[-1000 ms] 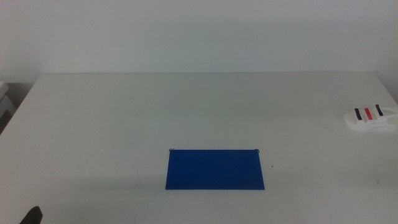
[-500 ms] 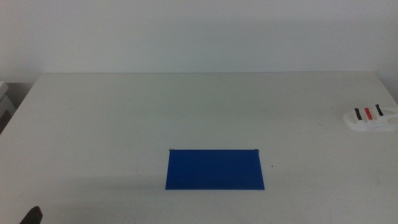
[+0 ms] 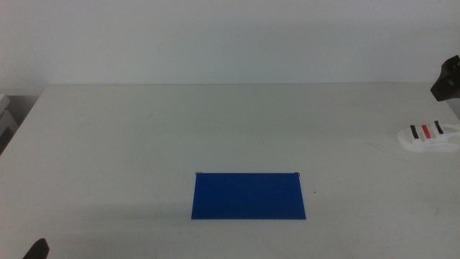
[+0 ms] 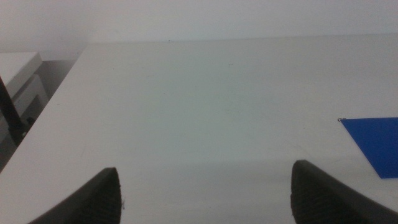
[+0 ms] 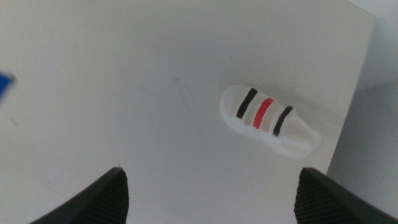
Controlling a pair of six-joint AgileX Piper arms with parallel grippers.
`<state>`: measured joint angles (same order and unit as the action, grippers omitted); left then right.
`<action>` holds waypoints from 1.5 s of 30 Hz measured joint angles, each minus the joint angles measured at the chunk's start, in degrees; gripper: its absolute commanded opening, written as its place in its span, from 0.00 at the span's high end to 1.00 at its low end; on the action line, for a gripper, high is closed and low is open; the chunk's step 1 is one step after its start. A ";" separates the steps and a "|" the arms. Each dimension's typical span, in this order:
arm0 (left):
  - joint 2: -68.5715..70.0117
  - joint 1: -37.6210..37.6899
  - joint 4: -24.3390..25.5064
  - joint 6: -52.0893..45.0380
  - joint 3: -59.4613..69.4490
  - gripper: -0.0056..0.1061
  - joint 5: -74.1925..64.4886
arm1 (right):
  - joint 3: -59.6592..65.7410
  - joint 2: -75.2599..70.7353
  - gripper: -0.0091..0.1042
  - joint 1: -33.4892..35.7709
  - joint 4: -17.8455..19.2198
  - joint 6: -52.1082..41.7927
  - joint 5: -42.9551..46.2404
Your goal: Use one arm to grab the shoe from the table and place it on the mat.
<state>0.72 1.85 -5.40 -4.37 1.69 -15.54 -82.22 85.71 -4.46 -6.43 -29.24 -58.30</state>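
the small white sandal-like shoe (image 3: 428, 138) with black, red and black straps is lying near the table's (image 3: 144, 144) right edge, at 2 o'clock from the flat dark blue mat (image 3: 249, 195). the right gripper (image 5: 208, 199) is hanging above it, jaws spread and released, probably lining up the grasp. the left gripper (image 4: 205, 193) is waiting, released too.

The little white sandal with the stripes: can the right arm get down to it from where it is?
Probably yes. The right gripper hangs open above the white sandal with black and red straps, and only bare white table surrounds it.
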 measured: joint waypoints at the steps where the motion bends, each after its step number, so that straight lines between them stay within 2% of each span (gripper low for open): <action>1: 0.00 0.00 0.00 0.00 0.00 0.11 0.00 | -1.75 1.86 0.11 -0.86 -0.74 -3.06 -1.18; 6: 0.00 0.00 0.00 0.00 0.00 0.11 0.00 | -10.57 12.45 0.11 -3.54 -3.30 -27.24 -10.24; 9: 0.00 0.00 0.00 0.00 0.00 0.11 0.00 | -15.48 17.64 0.11 -4.80 -3.71 -42.86 -12.24; 12: 0.00 0.00 0.00 0.00 0.00 0.11 0.00 | -20.23 22.74 0.11 -6.48 -4.09 -51.45 -12.48; 18: 0.00 0.00 0.00 0.00 0.00 0.11 0.00 | -26.89 31.27 0.11 -8.73 -4.22 -54.31 -12.42; 28: 0.00 0.00 0.00 0.00 0.00 0.11 0.00 | -34.07 38.22 0.11 -9.77 -3.49 -53.64 -12.39; 33: 0.00 0.00 0.00 0.00 0.00 0.11 0.00 | -34.59 39.42 0.11 -11.05 -3.16 -52.75 -11.48; 41: 0.00 0.00 0.00 0.00 0.00 0.11 0.00 | -34.72 40.55 0.11 -11.82 -0.63 -52.71 -10.45; 45: 0.00 0.00 0.00 0.00 0.00 0.11 0.00 | -34.72 41.82 0.11 -11.82 -1.26 -52.71 -9.86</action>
<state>0.72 1.85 -5.40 -4.37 1.69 -15.54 -116.94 127.53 -16.28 -7.69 -81.95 -68.16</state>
